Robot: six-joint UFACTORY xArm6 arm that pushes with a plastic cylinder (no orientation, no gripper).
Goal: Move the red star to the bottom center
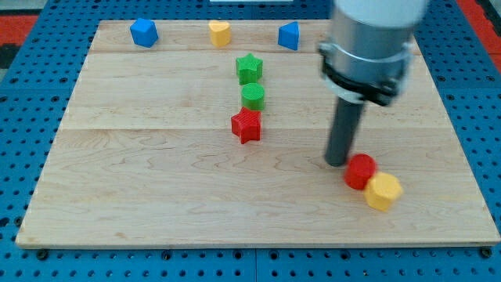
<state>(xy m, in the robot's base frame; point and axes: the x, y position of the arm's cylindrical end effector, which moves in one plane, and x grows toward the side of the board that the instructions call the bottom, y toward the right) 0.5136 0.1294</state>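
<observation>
The red star (246,125) lies near the middle of the wooden board (156,180). It touches a green round block (253,97) just above it, and a green star (249,69) sits above that. My tip (337,162) rests on the board well to the right of the red star, just to the upper left of a red round block (360,171). The arm's grey body (369,43) fills the view's top right.
A yellow block (383,191) touches the red round block at its lower right. Along the board's top edge stand a blue block (144,33), a yellow heart-like block (220,34) and another blue block (289,36). Blue pegboard (23,94) surrounds the board.
</observation>
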